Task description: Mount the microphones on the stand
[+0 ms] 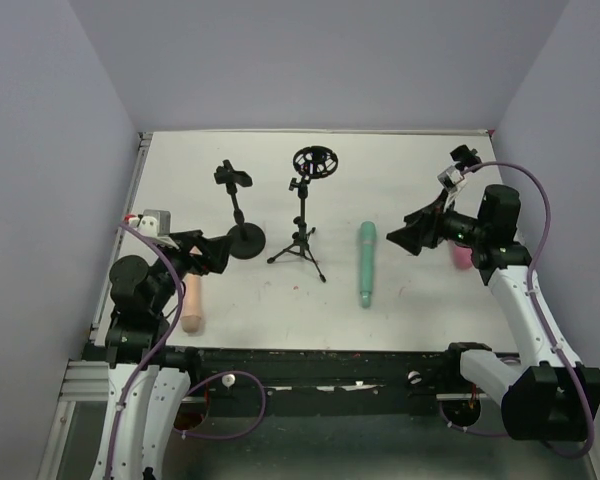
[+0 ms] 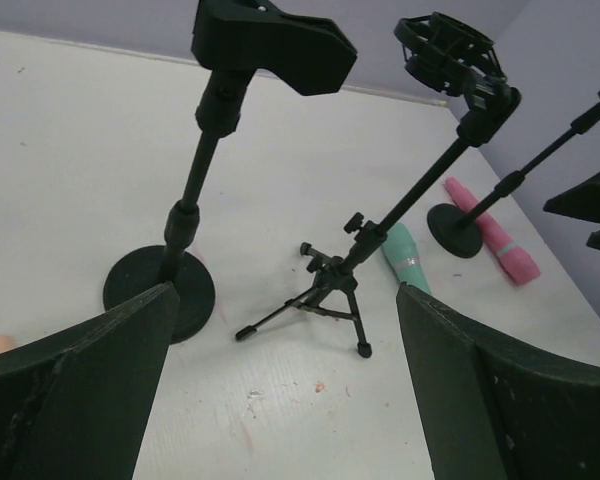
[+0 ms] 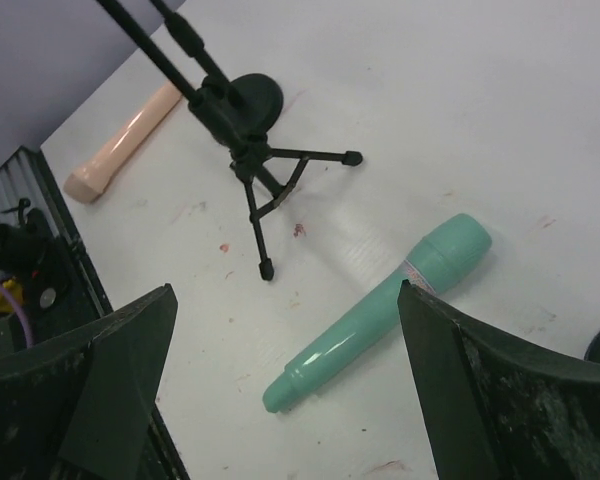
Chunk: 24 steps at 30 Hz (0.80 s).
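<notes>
Far left: find the left gripper (image 1: 212,252) spread fully wide, empty, high over the table (image 1: 400,180) beside the clamp stand's base. Just nearer than it, spot the beige-peach microphone (image 1: 191,305), 1 of 3, flat on the table close to the near edge and the left arm. Looks like light, stiff, smooth plastic; probably slippery and apt to roll. Best pinched across the slim handle near the middle, square to its length, leaving the head free for the clip. Mind the near edge and the left wall there; little room for a swing.

Next, note the clamp stand (image 1: 245,239) upright on a round base, then the tripod stand (image 1: 302,238) with a ring mount on top. Likely light and easy to tip, so push gently, and watch the splayed tripod legs.

Right of those, see the mint green microphone (image 1: 366,263) lying alone on open table, well apart from these 2 stands. Easiest approached from above, with plenty of room around. Same hold advised: mid-handle, firm.

Further right, find the right gripper (image 1: 412,232) equally wide open, gripping nothing, hanging over the table near the mint green microphone. Beyond it, catch the pink microphone (image 1: 462,258), partly hidden under the right arm, just beside a 3rd stand (image 2: 455,228) near the right wall. Tight quarters; better entered from the table's middle.
</notes>
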{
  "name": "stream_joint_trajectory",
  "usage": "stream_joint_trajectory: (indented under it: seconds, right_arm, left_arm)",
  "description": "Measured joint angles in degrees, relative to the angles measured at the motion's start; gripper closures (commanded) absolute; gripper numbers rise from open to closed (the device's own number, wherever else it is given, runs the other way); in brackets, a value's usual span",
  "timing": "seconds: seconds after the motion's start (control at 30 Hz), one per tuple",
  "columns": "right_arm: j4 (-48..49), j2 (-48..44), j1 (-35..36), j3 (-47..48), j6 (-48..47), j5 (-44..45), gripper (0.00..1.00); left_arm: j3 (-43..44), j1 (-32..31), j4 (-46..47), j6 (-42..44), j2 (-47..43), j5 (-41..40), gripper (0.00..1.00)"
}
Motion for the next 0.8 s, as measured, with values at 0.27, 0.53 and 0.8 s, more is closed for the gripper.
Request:
stream_joint_trajectory:
  seconds: [0.27, 0.53, 0.8]
  right_arm:
    - [-3.06, -0.07, 0.0, -0.85, -11.54, -8.96, 0.0]
    - [-8.52, 0.35, 0.02, -0.79, -19.78, -12.96, 0.0]
    - [-12.15, 1.7, 0.0, -0.79, -24.96, -14.43, 0.0]
  left_arm:
    - [4.35, 0.0, -1.31, -1.51, 1.44, 9.31, 0.02]
    - [8.72, -11.85, -5.14, 0.39, 5.31, 9.46, 0.02]
    - [9.4, -24.46, -3.91, 3.72, 11.08, 1.31, 0.02]
